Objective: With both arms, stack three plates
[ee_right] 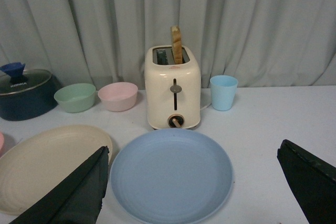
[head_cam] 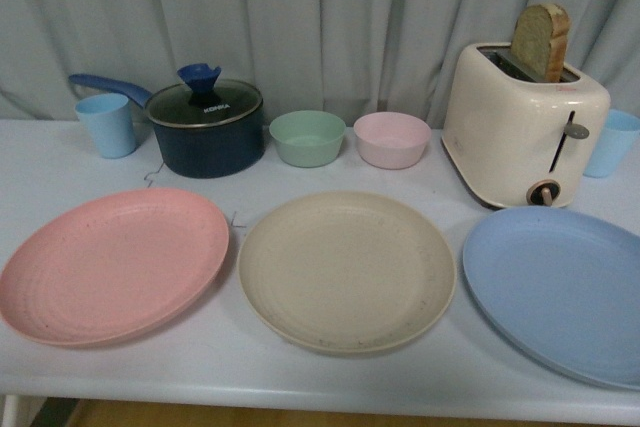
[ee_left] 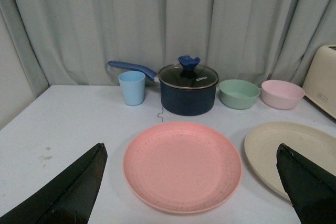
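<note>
Nearest, we're seeing both tools released, gripping nothing: left gripper (ee_left: 191, 148) w/ fingers (ee_left: 68, 192) spread wide, pink plate (ee_left: 182, 166) showing btwn them; right gripper (ee_right: 194, 146) spread the same, blue plate (ee_right: 171, 174) btwn its fingers. In the front view we're finding all 3 lying flat, unstacked, in a row across the lower frame on the table (head_cam: 300, 377): pink lower left, beige plate (head_cam: 347, 269) center, blue lower right, cut by the edge. Behind, mid-frame L to R: cup (head_cam: 107, 124), lidded pot (head_cam: 205, 132), green bowl (head_cam: 307, 137), pink bowl (head_cam: 391, 139), toaster (head_cam: 522, 127) w/ bread (head_cam: 541, 42), 2nd cup (head_cam: 610, 142). Curtain (head_cam: 330, 17) is filling the top.
</note>
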